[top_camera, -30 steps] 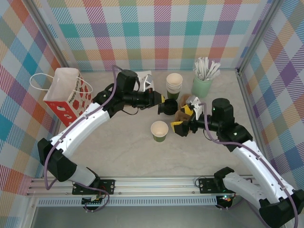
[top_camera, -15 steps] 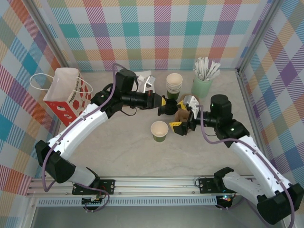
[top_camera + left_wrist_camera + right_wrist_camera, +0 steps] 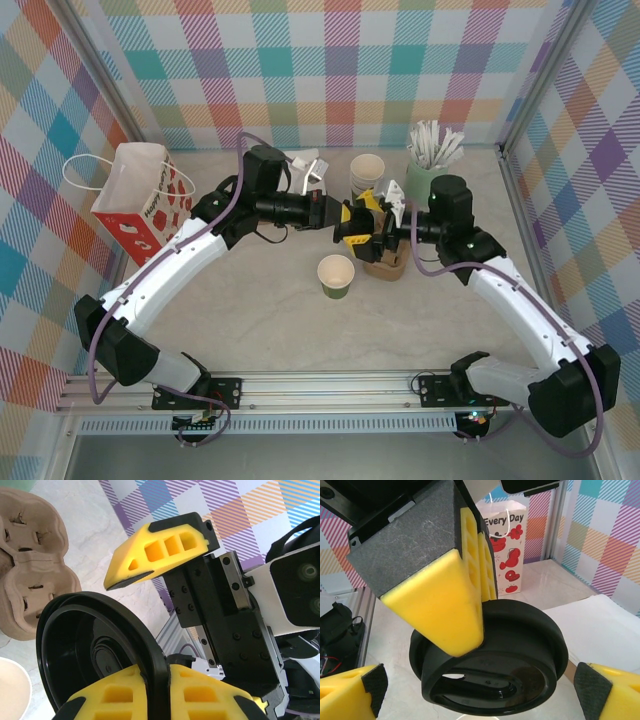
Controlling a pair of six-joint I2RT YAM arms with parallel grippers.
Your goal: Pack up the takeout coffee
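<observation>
The takeout coffee's dark green cup (image 3: pixel 336 276) stands lidless on the table, cream inside showing. Its round black lid (image 3: pixel 353 225) hangs in the air above and behind the cup, gripped by the rim in my left gripper (image 3: pixel 345 220), which is shut on it. In the left wrist view the lid (image 3: pixel 90 645) is pinched edge-on between the yellow fingertips (image 3: pixel 210 700). My right gripper (image 3: pixel 368 222) faces it, open. In the right wrist view, my right gripper (image 3: pixel 480 695) has one pad (image 3: pixel 350 692) on each side of the lid (image 3: pixel 520 645), apart from it.
A brown pulp cup carrier (image 3: pixel 388 264) lies just right of the cup. Behind stand a stack of lidless cups (image 3: pixel 366 172) and a mint holder of white sticks (image 3: pixel 428 180). A red-and-white paper bag (image 3: pixel 140 200) stands at the left, a white sheet (image 3: pixel 305 163) at the back.
My right gripper has swung up and left from over the carrier to the lid, fingers still wide. The left gripper has kept the lid almost still.
</observation>
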